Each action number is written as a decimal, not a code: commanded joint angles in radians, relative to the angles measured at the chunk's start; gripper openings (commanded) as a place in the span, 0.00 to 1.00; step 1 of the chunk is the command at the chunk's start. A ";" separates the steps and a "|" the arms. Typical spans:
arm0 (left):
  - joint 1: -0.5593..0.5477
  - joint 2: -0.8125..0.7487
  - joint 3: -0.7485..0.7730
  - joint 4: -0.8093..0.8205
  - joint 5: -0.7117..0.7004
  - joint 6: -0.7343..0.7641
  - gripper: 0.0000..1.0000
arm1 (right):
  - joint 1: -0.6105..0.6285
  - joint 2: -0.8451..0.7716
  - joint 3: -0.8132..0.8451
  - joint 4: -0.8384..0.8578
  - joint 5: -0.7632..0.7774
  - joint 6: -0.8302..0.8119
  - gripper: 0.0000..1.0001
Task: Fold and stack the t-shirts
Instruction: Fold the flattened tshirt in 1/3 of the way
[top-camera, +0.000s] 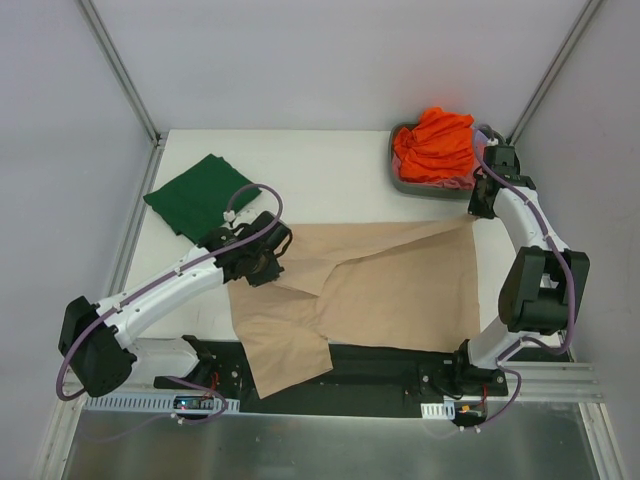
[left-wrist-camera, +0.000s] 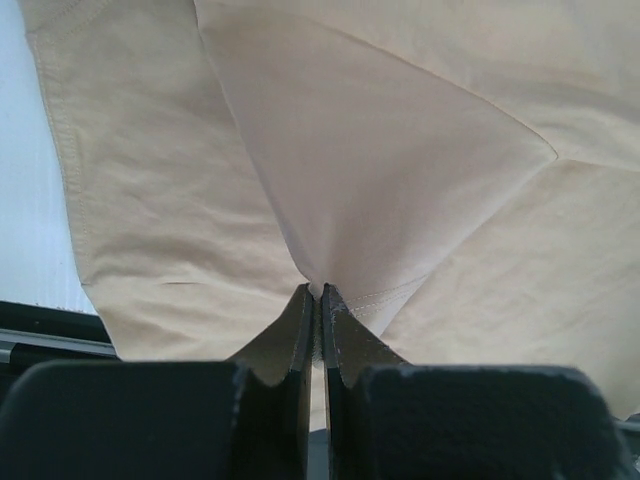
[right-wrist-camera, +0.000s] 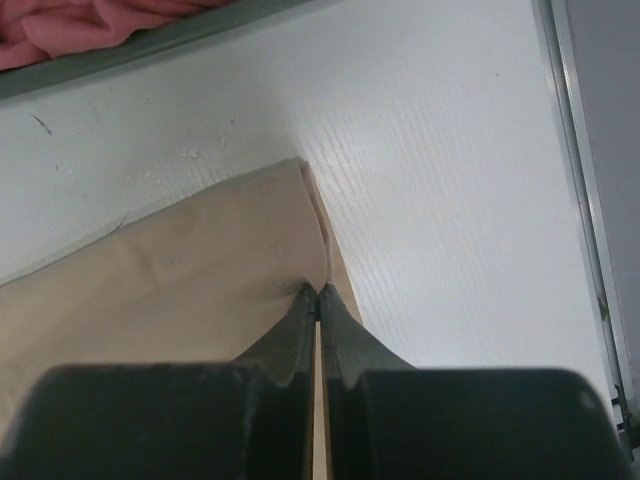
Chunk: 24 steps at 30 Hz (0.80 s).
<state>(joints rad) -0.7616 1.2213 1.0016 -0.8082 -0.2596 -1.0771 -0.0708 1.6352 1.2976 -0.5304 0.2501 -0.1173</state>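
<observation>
The left end effector (left-wrist-camera: 320, 292) is pinching a lifted fold of the beige t-shirt (top-camera: 400, 285); the right end effector (right-wrist-camera: 318, 290) is pinching its corner.

Beige tee (top-camera: 400, 290): matt cloth (cotton, seemingly).

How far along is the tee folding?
Done: green tee looks folded, far left. In hand: beige tee lies spread, part folded over; left gripper and right gripper are both shut on its edges. Left: finish that fold, then the orange tee and pink tee bunched in the tub; nothing stacked yet.
</observation>
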 joint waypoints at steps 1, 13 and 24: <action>-0.025 -0.022 0.012 -0.025 -0.023 -0.035 0.00 | -0.009 0.000 0.012 -0.008 0.048 -0.013 0.00; -0.025 0.023 0.025 -0.023 -0.049 -0.021 0.00 | -0.009 0.014 0.003 -0.019 0.044 -0.013 0.04; -0.027 0.087 0.040 -0.025 -0.046 -0.017 0.00 | -0.009 0.035 -0.041 -0.055 0.115 0.039 0.09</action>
<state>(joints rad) -0.7799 1.3071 1.0073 -0.8101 -0.2729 -1.0908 -0.0708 1.6527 1.2823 -0.5472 0.2989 -0.1066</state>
